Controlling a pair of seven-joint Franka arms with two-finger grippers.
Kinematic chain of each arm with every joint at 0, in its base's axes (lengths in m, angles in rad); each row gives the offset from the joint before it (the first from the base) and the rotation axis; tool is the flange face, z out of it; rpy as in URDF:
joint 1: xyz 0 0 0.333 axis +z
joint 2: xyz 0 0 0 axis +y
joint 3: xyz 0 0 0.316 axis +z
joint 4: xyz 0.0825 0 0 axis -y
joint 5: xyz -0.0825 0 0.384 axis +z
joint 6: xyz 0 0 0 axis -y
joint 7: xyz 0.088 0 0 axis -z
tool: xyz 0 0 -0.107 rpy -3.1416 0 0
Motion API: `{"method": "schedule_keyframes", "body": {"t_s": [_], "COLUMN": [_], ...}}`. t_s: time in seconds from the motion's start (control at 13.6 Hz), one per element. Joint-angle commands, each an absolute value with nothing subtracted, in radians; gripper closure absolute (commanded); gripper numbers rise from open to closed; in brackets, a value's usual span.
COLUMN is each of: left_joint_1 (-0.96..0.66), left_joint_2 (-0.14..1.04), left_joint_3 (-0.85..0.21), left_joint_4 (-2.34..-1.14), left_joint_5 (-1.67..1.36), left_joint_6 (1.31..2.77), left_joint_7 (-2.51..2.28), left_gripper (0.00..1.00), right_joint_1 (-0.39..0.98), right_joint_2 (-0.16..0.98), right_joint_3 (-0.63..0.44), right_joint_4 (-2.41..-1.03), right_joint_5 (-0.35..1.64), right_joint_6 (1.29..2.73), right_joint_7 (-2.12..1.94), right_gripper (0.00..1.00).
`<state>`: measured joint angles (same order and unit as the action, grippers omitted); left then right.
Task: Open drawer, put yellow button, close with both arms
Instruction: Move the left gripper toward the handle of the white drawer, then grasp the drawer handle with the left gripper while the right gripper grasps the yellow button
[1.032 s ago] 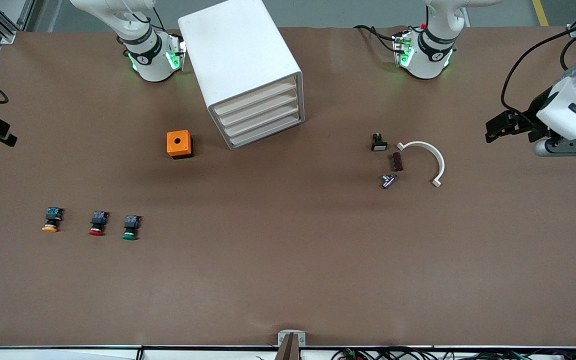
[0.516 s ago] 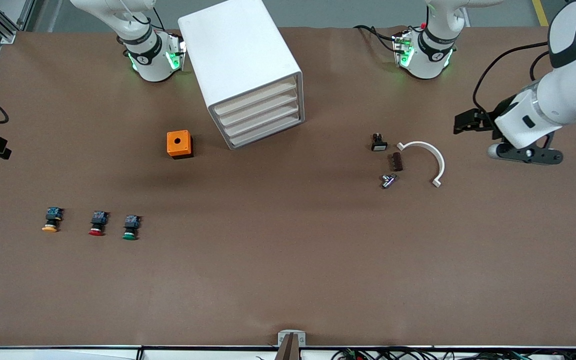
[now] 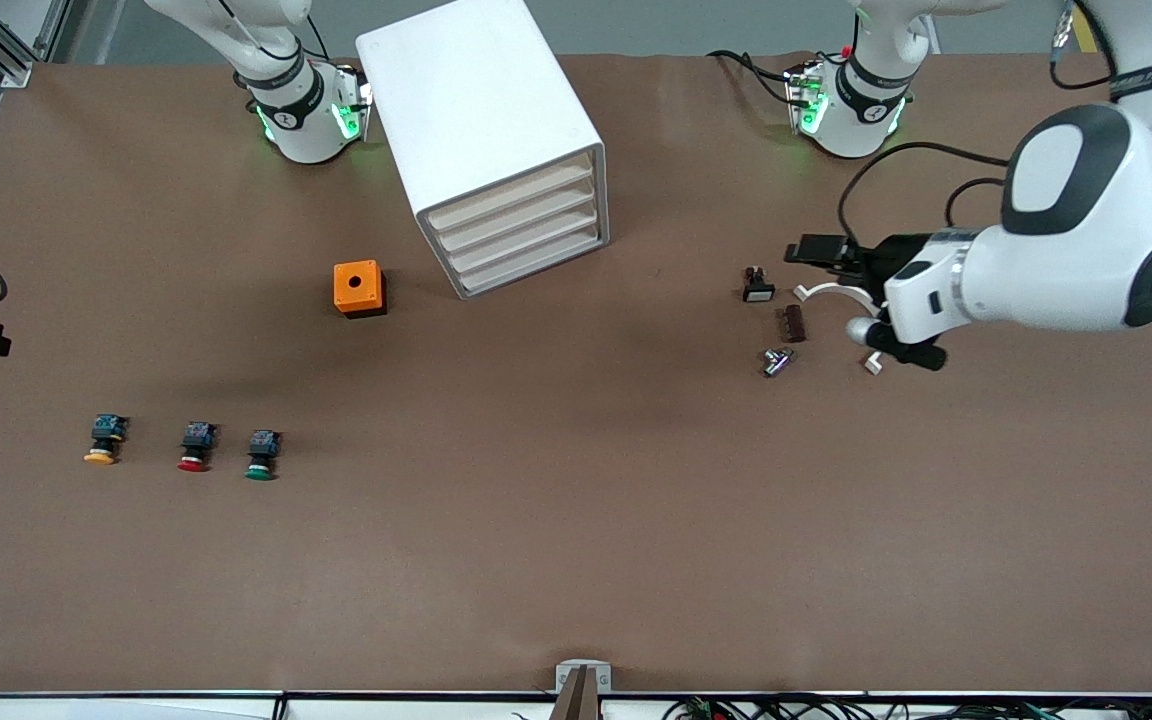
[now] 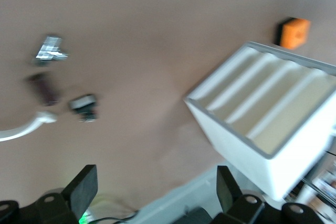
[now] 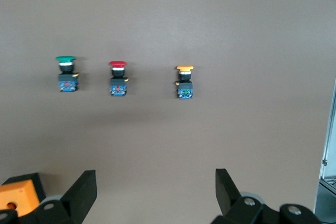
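The white cabinet [image 3: 481, 120] stands near the robots' bases. All four cream-fronted drawers are shut, and the uppermost drawer [image 3: 511, 192] is among them. The cabinet also shows in the left wrist view [image 4: 273, 124]. The yellow button [image 3: 102, 440] lies toward the right arm's end of the table, beside a red-capped and a green-capped one. It also shows in the right wrist view [image 5: 184, 82]. My left gripper [image 3: 816, 250] is open and empty in the air over the small parts; its jaws are wide apart in its wrist view [image 4: 156, 192]. My right gripper [image 5: 155, 192] is open and empty, well apart from the buttons.
The red button [image 3: 194, 447] and the green button [image 3: 261, 455] lie beside the yellow one. An orange box [image 3: 359, 288] sits near the cabinet. A white curved piece [image 3: 836, 292], a black part [image 3: 758, 285], a brown part [image 3: 793, 322] and a metal part [image 3: 776, 361] lie under the left arm.
The left arm has swung in from its end of the table toward the cabinet, and is now over the small parts. The buttons and the cabinet have not moved.
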<state>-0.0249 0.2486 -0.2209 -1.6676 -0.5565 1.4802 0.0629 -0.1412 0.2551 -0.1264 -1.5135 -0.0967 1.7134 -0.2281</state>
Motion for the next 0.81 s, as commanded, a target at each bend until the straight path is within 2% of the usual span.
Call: {"method": "schedule_keyframes", "body": {"t_s": [0.0, 0.15, 0.44, 0.74], "left_joint_1": [-0.018, -0.018, -0.035, -0.11], "left_joint_2": [0.319, 0.348, 0.411, 0.44], "left_joint_3": [-0.308, -0.371, -0.492, -0.499], "left_joint_4": [-1.664, -1.698, -1.815, -1.871], "left_joint_5": [-0.617, -0.668, -0.848, -1.009], "left_joint_6": [1.546, 1.627, 1.807, 1.894], "left_joint_7": [0.087, 0.09, 0.251, 0.379], "left_gripper": [0.0, 0.0, 0.0, 0.0], "right_joint_1": [-0.184, -0.199, -0.235, -0.259], "right_joint_2": [0.287, 0.302, 0.396, 0.423], "right_joint_3": [-0.11, -0.11, -0.11, -0.109], "right_joint_4": [-1.593, -1.663, -1.689, -1.788], "right_joint_5": [-0.107, -0.107, -0.107, -0.106], "right_joint_6": [1.846, 1.963, 2.052, 2.212], "right_joint_7": [-0.238, -0.238, -0.238, -0.253], "right_gripper": [0.0, 0.0, 0.0, 0.0]}}
